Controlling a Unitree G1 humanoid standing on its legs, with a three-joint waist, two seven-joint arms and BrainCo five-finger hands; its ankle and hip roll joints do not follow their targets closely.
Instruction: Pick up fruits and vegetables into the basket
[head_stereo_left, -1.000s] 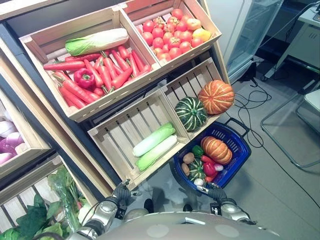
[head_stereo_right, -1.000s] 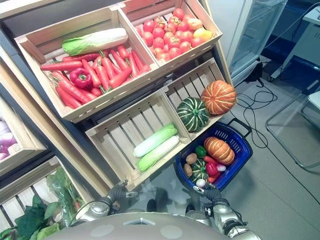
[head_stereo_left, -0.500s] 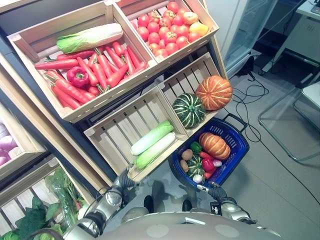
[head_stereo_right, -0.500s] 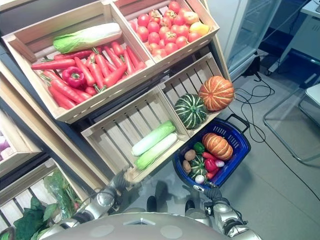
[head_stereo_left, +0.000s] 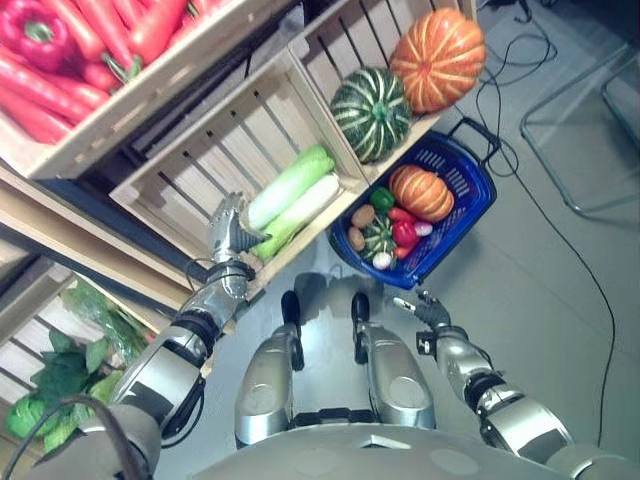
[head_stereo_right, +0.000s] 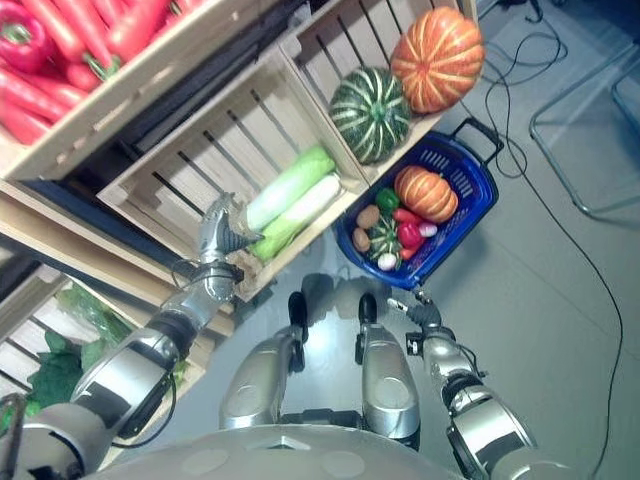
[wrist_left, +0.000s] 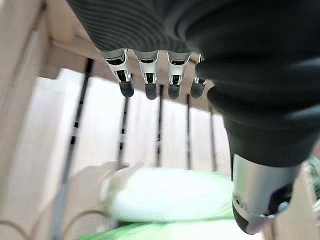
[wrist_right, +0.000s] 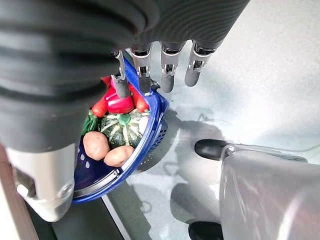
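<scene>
Reaching into the wooden crate (head_stereo_left: 205, 150), left hand (head_stereo_left: 232, 222) hovering fingers relaxed beside two cabbages (head_stereo_left: 290, 200), right hand (head_stereo_left: 420, 306) hanging unclenched near the filled blue basket (head_stereo_left: 470, 190).

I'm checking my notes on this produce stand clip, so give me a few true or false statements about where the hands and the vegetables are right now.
1. The left hand is at the crate holding the pale green cabbages. True.
2. The right hand holds a potato. False: its fingers are straight and hold nothing.
3. The blue basket is empty. False: it holds a small orange pumpkin, among others.
4. A green striped squash sits beside a large orange pumpkin in a crate. True.
</scene>
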